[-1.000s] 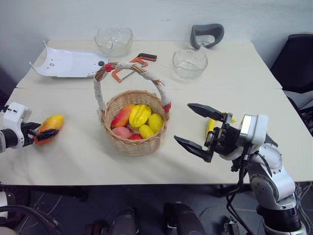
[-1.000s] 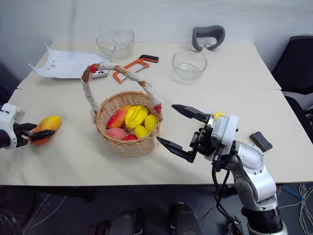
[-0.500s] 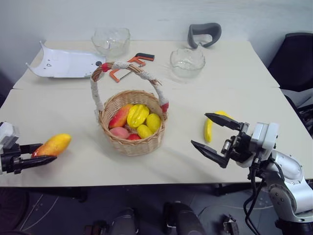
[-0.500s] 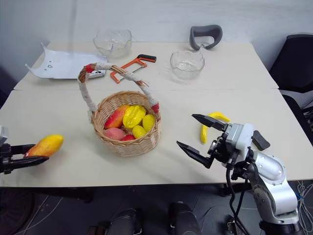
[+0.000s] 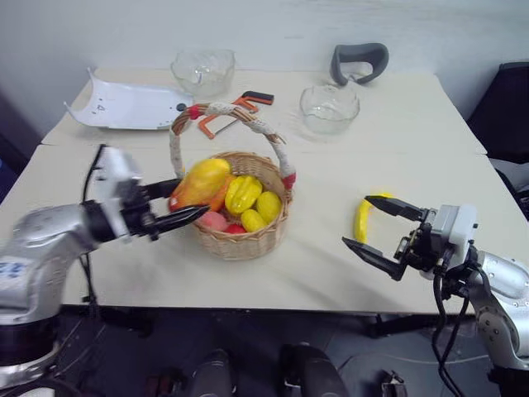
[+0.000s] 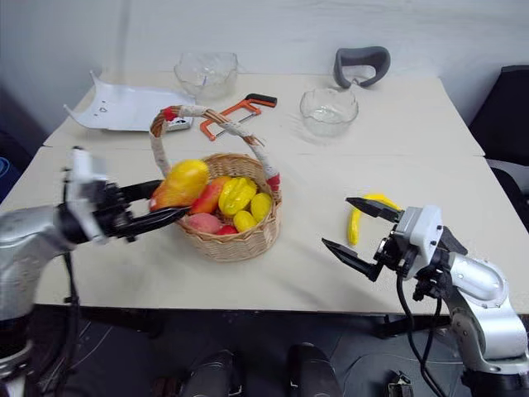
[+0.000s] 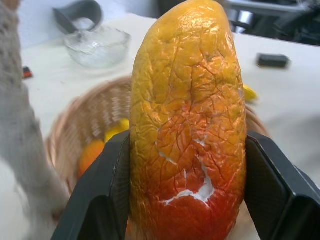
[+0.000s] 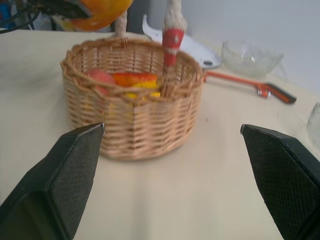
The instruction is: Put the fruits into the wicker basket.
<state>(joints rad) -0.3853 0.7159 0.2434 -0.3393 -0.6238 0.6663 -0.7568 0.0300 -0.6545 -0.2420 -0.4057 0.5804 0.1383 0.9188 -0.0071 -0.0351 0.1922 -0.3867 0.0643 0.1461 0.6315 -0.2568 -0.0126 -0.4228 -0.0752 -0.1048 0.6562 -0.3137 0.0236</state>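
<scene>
My left gripper point(image 5: 192, 197) is shut on the mango point(image 5: 198, 182), yellow shading to red-orange, and holds it level just above the left rim of the wicker basket point(image 5: 244, 240). In the left wrist view the mango point(image 7: 187, 125) stands clamped between both black fingers point(image 7: 100, 200), with the basket's opening behind it. The yellow banana point(image 6: 354, 225) lies on the table right of the basket. My right gripper point(image 6: 336, 221) hovers open beside the banana, pointing at the basket point(image 8: 130, 125), with nothing between its fingers.
The basket holds a starfruit point(image 5: 242, 193), lemons point(image 5: 266, 205) and reddish fruit. At the back of the table are two glass bowls point(image 5: 202, 70) point(image 5: 329, 106), an orange hacksaw point(image 5: 227, 112), a white plastic shell point(image 5: 124, 107) and a grey curved pad point(image 5: 358, 62).
My left gripper closed on the mango at the table's left side and carried it up and right to the basket's rim. My right gripper drew back to the right, still open.
</scene>
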